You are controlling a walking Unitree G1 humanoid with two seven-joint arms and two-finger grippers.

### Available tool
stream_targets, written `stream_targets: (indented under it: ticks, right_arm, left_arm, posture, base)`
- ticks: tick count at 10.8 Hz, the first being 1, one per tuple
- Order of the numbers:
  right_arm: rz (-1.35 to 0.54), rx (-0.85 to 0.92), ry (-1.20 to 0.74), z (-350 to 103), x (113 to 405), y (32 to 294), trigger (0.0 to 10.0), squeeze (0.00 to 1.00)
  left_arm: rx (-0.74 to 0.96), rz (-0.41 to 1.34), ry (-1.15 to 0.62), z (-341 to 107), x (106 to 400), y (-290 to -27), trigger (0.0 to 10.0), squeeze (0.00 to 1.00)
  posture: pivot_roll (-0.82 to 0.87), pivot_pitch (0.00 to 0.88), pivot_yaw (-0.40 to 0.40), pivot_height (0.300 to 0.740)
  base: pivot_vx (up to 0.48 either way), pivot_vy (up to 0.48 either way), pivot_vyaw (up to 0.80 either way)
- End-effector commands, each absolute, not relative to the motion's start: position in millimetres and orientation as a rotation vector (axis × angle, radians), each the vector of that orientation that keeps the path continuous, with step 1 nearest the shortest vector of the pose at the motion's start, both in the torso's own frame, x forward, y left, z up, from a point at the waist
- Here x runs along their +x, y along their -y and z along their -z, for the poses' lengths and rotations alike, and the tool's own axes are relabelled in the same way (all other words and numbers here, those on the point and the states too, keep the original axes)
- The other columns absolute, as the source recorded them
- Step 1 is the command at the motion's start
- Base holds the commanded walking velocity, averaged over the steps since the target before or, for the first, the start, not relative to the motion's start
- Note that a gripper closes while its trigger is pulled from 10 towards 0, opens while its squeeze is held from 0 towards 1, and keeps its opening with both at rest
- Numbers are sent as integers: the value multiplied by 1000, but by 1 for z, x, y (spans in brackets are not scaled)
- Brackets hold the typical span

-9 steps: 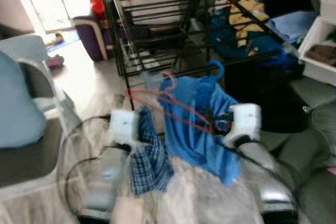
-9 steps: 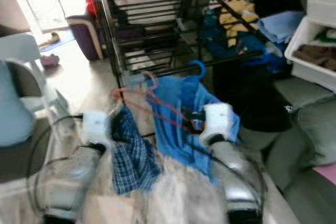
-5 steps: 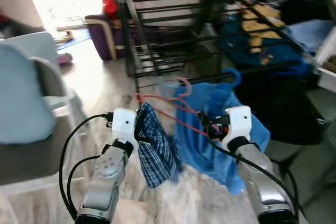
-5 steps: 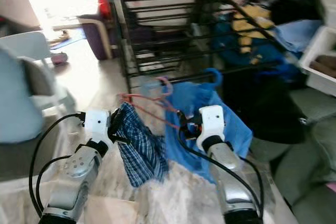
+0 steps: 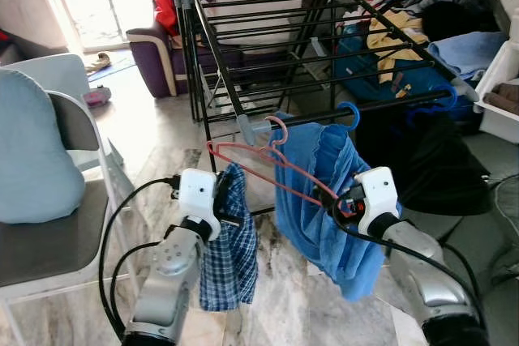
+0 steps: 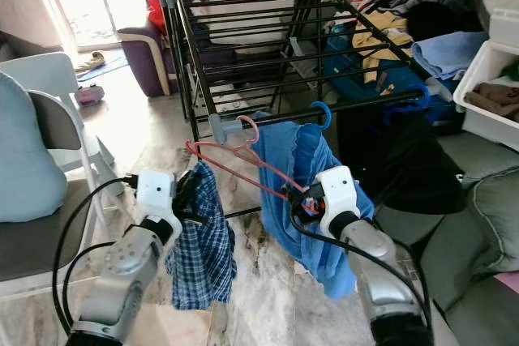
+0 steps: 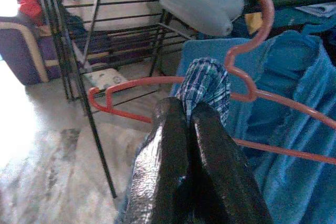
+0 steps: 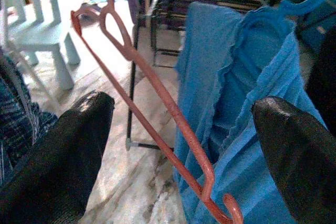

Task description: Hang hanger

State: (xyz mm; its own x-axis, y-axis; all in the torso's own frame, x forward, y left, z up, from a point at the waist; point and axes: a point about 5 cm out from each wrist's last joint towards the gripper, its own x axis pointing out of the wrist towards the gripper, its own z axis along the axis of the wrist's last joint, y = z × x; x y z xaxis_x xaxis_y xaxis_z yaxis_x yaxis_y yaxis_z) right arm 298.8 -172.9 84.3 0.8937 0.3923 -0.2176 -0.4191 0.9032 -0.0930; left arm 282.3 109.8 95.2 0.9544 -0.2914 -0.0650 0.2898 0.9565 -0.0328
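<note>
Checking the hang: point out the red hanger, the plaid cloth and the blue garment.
red hanger point(image 5: 280, 129): left eye view, its hook.
plaid cloth point(image 5: 228, 257): left eye view, hanging middle.
blue garment point(image 6: 285, 164): right eye view, upper front.

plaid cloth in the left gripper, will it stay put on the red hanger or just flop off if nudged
The plaid cloth hangs limp below the shut left gripper, so it's probably floppy and light. The red hanger looks thin and smooth, so the cloth might slide if nudged.
</note>
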Motion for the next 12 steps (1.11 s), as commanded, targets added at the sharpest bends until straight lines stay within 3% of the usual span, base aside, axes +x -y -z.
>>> stream_targets:
  ticks: [1,8,12]
  right_arm:
    - [-498,-193,-200,-85,304,167,10000,0]
    - [-748,-308,-293,-80,335,152,10000,0]
    - [-844,-151,-332,-87,342,149,10000,0]
  left_arm:
    - [-20,299,-47,-102,286,-110,10000,0]
    - [-47,284,-91,-102,286,-117,10000,0]
    - [-51,297,-121,-97,283,-114,10000,0]
  posture:
    - [-82,0,10,740]
    - [-53,0,21,740]
    - [-47,0,17,740]
  base:
    - [0,0,0]
    - [0,0,0]
    - [0,0,0]
